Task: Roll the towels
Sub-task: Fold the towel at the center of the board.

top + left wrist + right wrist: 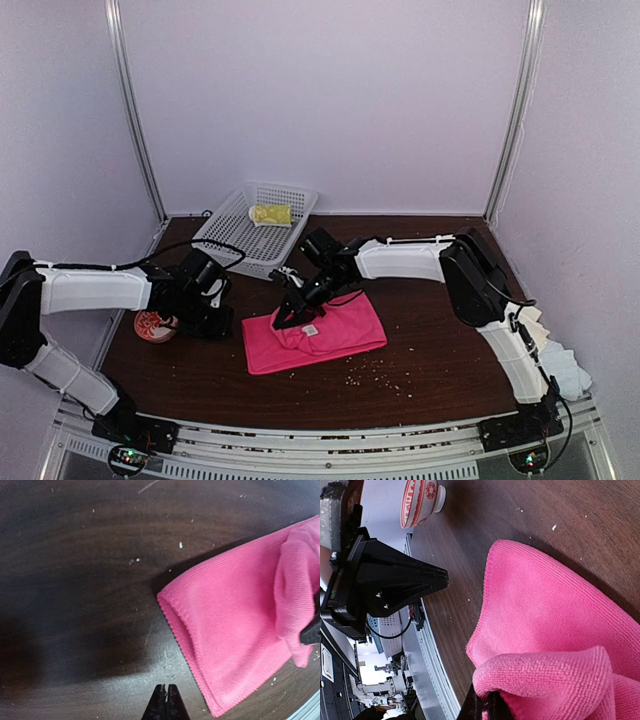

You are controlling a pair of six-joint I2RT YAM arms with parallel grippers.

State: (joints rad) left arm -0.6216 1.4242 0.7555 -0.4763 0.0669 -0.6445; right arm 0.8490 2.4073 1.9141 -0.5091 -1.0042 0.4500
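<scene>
The hot-pink towel (pixel 325 335) lies folded on the dark table, in front of the arms. My right gripper (pixel 292 312) is shut on a raised fold at the towel's left end; the right wrist view shows the fold pinched in my right gripper (pixel 487 706) above the flat pink towel (pixel 545 605). My left gripper (pixel 218 305) is shut and empty, on the table just left of the towel. In the left wrist view its closed tips (pixel 166 700) sit near the pink towel's corner (pixel 230 630). A rolled lime-yellow towel (pixel 270 213) lies in the basket. Cream (pixel 535 325) and pale-blue (pixel 568 372) towels lie at the right edge.
A white mesh basket (pixel 240 235) stands at the back, left of centre. A red-and-white bowl (pixel 153 325) sits by my left gripper and also shows in the right wrist view (pixel 420 500). Crumbs are scattered on the table in front of the towel.
</scene>
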